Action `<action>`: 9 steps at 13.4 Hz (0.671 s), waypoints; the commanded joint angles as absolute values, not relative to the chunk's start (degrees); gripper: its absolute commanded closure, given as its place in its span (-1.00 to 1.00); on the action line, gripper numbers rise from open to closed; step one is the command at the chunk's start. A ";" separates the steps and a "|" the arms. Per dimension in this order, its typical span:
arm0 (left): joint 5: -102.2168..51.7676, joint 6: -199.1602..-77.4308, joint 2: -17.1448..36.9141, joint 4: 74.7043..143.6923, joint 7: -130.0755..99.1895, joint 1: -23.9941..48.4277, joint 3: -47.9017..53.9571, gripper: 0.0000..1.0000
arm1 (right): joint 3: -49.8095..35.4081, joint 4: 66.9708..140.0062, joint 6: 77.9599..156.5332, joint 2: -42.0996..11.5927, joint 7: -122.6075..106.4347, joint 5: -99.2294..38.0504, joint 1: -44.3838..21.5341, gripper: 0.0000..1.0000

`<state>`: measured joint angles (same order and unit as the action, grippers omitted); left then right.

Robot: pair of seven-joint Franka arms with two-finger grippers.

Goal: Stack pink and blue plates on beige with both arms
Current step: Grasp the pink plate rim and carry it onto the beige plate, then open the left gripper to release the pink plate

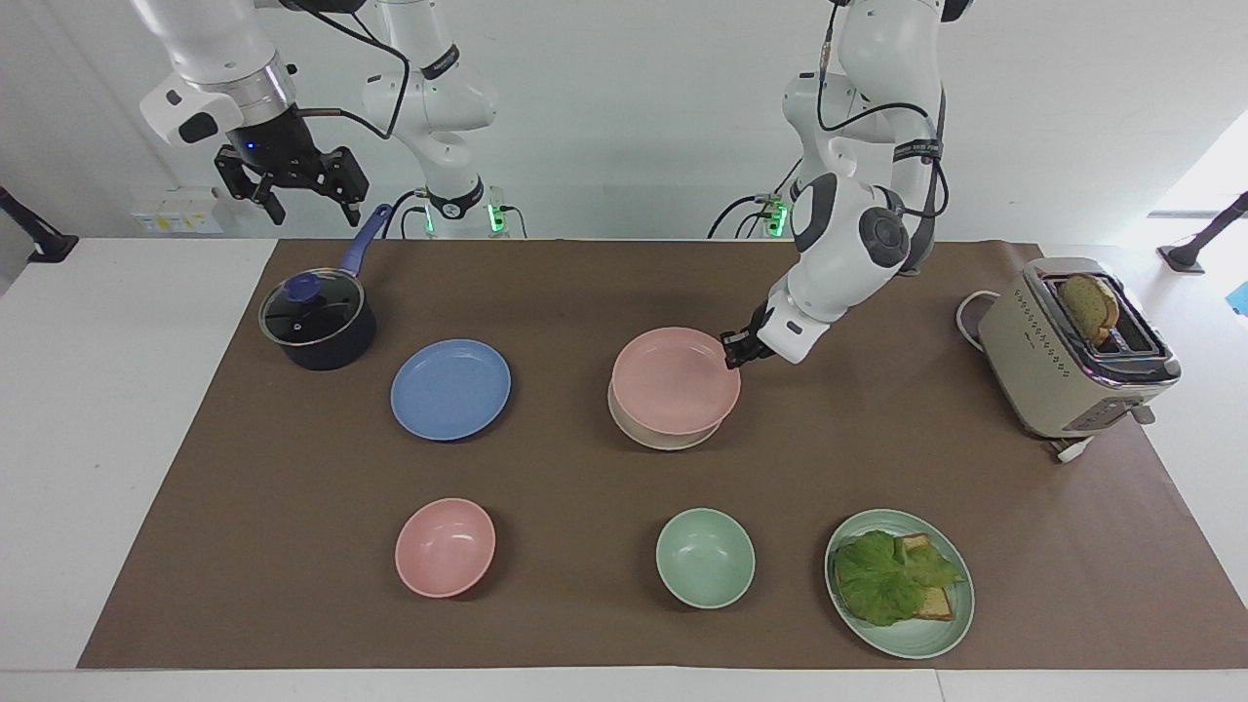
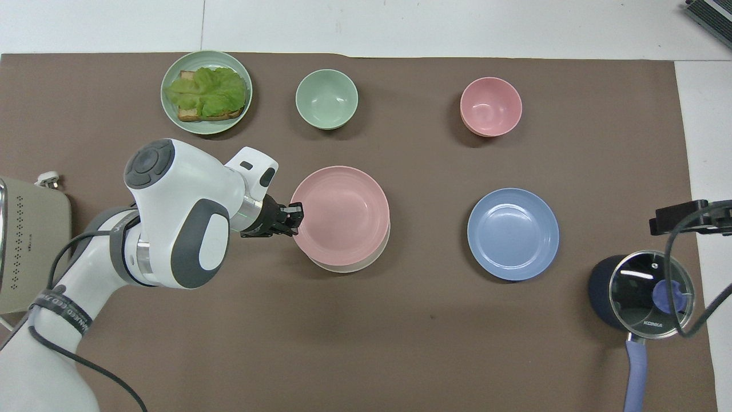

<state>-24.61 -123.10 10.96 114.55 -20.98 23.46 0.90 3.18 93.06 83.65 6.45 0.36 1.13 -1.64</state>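
The left tool (image 1: 732, 355) is clamped on the pink plate's (image 1: 673, 378) rim, holding it over the beige plate (image 1: 666, 436) mid-bench. Placing is in hand; next it must lower and let go. The right tool (image 1: 304, 198) waits open above the pot (image 1: 317, 323), the blue plate (image 1: 449, 388) beside it.

We see a white table (image 1: 97, 409) under a brown mat (image 1: 585, 487) — on it plates, bowls, pot (image 1: 317, 327), toaster (image 1: 1072, 356).
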 commanded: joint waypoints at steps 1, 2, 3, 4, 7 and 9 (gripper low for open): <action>-25.84 -127.00 10.99 116.89 -21.18 26.36 -0.18 1.00 | 2.99 94.75 83.76 7.91 -1.67 0.09 -0.18 -1.00; -25.84 -127.00 10.90 117.07 -21.18 26.37 -0.18 1.00 | 2.99 94.75 83.67 7.91 -1.67 0.09 -0.18 -1.00; -25.84 -126.91 10.81 117.59 -21.18 26.37 -0.26 1.00 | 2.99 94.75 83.67 7.91 -1.67 0.09 -0.18 -1.00; -25.84 -126.91 10.64 117.95 -21.18 26.37 -0.26 1.00 | 2.99 94.75 83.67 7.91 -1.67 0.09 -0.09 -1.00; -25.84 -126.74 10.63 117.95 -20.57 26.02 -0.26 0.63 | 2.99 94.75 83.67 7.91 -1.67 0.09 -0.09 -1.00; -25.84 -126.83 10.63 117.95 -20.48 25.93 -0.26 -1.00 | 2.99 94.75 83.67 7.91 -1.58 0.09 -0.09 -1.00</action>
